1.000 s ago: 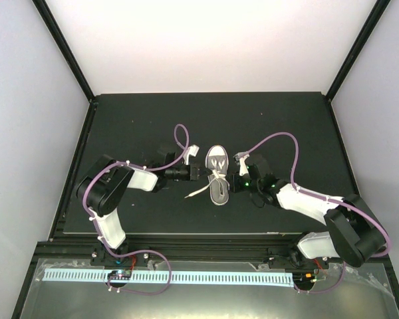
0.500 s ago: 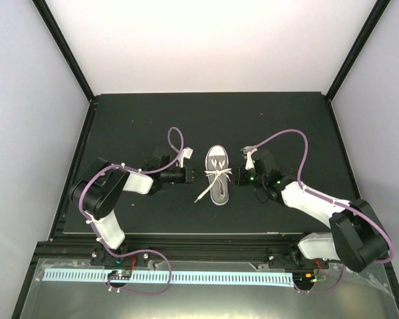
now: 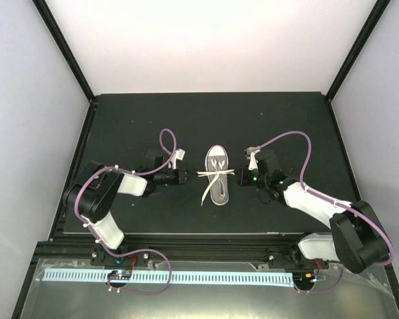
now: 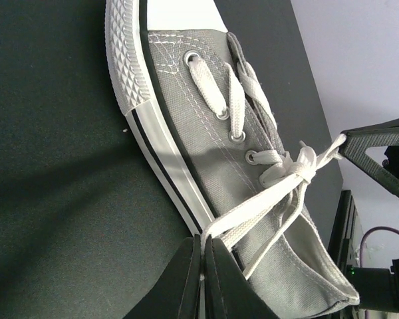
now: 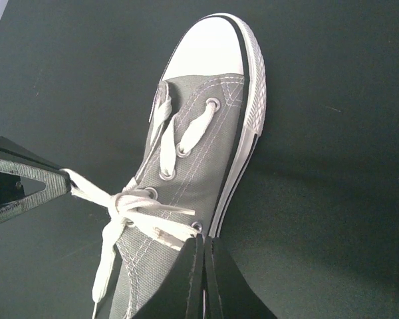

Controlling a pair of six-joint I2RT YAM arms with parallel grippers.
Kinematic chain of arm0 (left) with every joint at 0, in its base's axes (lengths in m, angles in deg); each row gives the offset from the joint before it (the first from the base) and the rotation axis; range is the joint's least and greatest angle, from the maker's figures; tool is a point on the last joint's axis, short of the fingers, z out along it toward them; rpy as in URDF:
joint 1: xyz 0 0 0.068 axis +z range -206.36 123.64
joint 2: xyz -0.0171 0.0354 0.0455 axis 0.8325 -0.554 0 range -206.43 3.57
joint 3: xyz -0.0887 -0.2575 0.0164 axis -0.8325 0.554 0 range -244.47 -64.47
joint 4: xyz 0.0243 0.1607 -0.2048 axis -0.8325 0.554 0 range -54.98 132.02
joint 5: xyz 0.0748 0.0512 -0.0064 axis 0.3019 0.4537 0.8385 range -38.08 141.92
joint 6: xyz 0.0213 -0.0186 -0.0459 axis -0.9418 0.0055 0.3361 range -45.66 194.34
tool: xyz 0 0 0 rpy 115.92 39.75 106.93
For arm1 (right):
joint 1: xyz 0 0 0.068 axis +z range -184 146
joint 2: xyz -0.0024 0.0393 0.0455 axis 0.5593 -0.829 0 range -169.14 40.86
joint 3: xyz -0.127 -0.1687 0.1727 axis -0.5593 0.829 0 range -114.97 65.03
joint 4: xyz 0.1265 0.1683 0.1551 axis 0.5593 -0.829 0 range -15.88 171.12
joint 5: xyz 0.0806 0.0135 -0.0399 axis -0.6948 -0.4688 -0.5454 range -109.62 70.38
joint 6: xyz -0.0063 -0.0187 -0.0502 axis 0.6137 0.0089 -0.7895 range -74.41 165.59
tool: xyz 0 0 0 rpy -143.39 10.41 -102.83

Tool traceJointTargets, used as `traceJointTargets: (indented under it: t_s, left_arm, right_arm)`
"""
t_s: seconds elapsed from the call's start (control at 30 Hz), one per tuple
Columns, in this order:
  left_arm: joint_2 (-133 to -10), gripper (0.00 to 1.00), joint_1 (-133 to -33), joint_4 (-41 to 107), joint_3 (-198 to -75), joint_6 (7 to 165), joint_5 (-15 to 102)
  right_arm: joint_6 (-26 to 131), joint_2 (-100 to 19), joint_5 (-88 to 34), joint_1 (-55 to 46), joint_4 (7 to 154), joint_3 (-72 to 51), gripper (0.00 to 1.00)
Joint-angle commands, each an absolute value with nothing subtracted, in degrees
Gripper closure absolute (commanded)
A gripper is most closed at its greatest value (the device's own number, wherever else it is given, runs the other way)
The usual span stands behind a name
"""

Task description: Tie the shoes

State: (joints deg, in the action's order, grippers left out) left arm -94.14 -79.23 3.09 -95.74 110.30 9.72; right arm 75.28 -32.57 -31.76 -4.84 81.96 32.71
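Note:
The grey sneaker with white sole and toe cap lies mid-table, toe pointing away. Its white laces are crossed into a knot over the tongue, with a strand pulled out to each side. My left gripper sits at the shoe's left side, shut on the left lace strand. My right gripper sits at the shoe's right side, shut on the right lace strand. The knot also shows in the right wrist view. One loose lace end trails off toward the front left.
The shoe rests on a black mat with white walls behind and at both sides. Purple cables loop over both arms. The mat's front edge lies just ahead of the arm bases.
Both grippers have moved outward from the shoe, the left one more. The lace strands have gone from slack to stretched sideways, and the knot has drawn tighter.

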Motion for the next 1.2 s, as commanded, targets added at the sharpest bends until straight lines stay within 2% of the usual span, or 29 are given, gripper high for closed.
traceJointTargets:
  t_s: [0.0, 0.1, 0.13, 0.27, 0.37, 0.6, 0.8, 0.9, 1.0, 1.07, 1.17]
  left_arm:
    - [-92.6, 0.98, -78.4, 5.4, -95.5, 108.1, 12.7]
    - [-92.2, 0.96, -78.5, 5.8, -96.0, 106.0, 11.3]
    - [-91.7, 0.88, -78.5, 6.4, -96.4, 104.4, 11.2]
    - [-87.5, 0.47, -80.6, 15.1, -100.3, 93.8, 14.5]
    - [-85.2, 0.37, -83.5, 19.5, -103.8, 85.3, 17.9]
    - [-89.1, 0.35, -90.2, 22.8, -110.8, 73.8, 17.3]
    - [-94.2, 0.35, -91.7, 23.1, -113.9, 73.7, 21.0]
    - [-95.2, 0.36, -91.8, 22.0, -114.1, 75.7, 22.1]
    - [-95.8, 0.36, -92.1, 20.0, -113.9, 77.9, 22.3]
    - [-96.3, 0.36, -92.4, 19.2, -113.9, 79.1, 22.4]
    - [-96.7, 0.36, -93.1, 18.2, -113.7, 80.2, 22.3]
  right_arm:
    - [75.3, -31.5, -31.3, -5.8, 81.8, 32.7, 0.98]
    - [73.7, -31.3, -34.0, -5.8, 82.2, 32.3, 0.98]
    - [72.9, -31.3, -35.0, -5.8, 82.1, 31.7, 0.98]
    - [68.5, -31.9, -39.5, -5.8, 81.5, 28.3, 0.98]
    - [66.3, -33.7, -41.7, -5.8, 80.5, 24.9, 0.98]
    - [66.7, -44.3, -45.3, -5.8, 79.6, 15.6, 0.98]
    - [65.9, -50.5, -47.4, -5.8, 79.2, 11.2, 0.97]
    - [66.1, -50.6, -46.3, -5.8, 78.9, 10.9, 0.83]
    - [67.3, -48.1, -43.0, -6.1, 78.9, 12.1, 0.57]
    - [68.5, -45.7, -42.1, -7.2, 79.7, 13.6, 0.45]
    - [71.7, -42.0, -42.2, -10.3, 81.9, 17.2, 0.36]
